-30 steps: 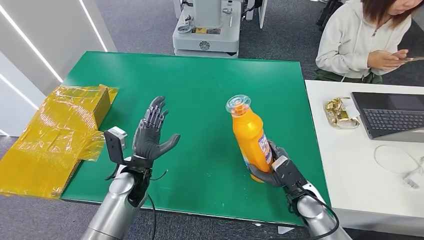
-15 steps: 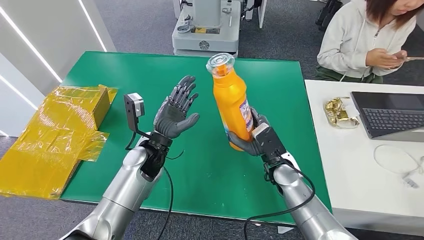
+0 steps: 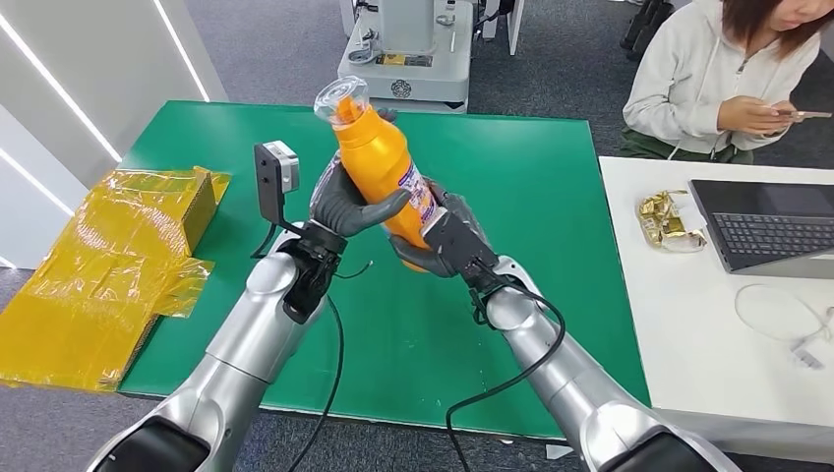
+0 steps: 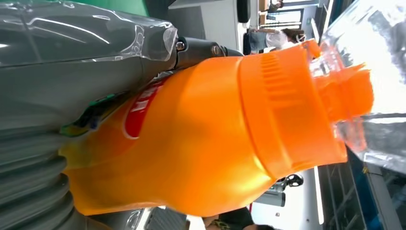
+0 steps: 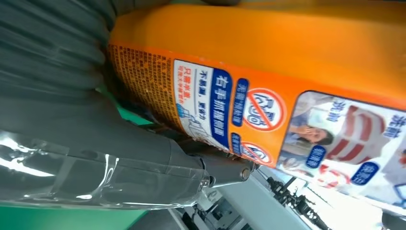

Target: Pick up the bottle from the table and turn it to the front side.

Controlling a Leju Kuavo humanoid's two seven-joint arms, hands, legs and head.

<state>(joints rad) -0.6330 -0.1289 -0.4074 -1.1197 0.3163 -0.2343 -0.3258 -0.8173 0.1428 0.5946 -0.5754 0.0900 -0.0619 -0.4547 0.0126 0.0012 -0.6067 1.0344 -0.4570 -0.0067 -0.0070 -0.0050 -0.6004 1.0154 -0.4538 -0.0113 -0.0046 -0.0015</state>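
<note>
Head view, bottle: the orange bottle (image 3: 382,167) is held in the air above the green table (image 3: 551,197), tilted, its clear cap (image 3: 339,98) pointing up and away from the robot and leaning toward the left-arm side.
Head view, left hand: the left hand (image 3: 346,205) is open against the bottle's middle, thumb across the near face and the darker fingers on the far side.
Head view, right hand: the right hand (image 3: 443,241) holds the bottle's lower end from below, just beside the left hand; the bottle's white and blue label (image 3: 421,194) shows between the two hands.
Head view, surroundings: a yellow wrapped box (image 3: 118,256) lies well to the left of the left hand, at the table's edge. Beyond the right hand stands a white table (image 3: 688,324) with a laptop (image 3: 772,226), a gold wrapper (image 3: 669,221) and a white cable (image 3: 787,320). A seated person (image 3: 718,79) in a pale hoodie holds a phone. A grey machine base (image 3: 408,59) stands beyond the green table.
Left wrist view, bottle: the bottle's orange shoulder (image 4: 191,139) lies against the left hand's grey cover (image 4: 57,72); the ribbed orange collar and clear cap (image 4: 368,86) point away from the hand.
Right wrist view, bottle: the bottle's printed label (image 5: 268,120), with Chinese text and red prohibition signs, rests against the right hand's thick grey thumb (image 5: 119,163); green table shows beneath the hand.
</note>
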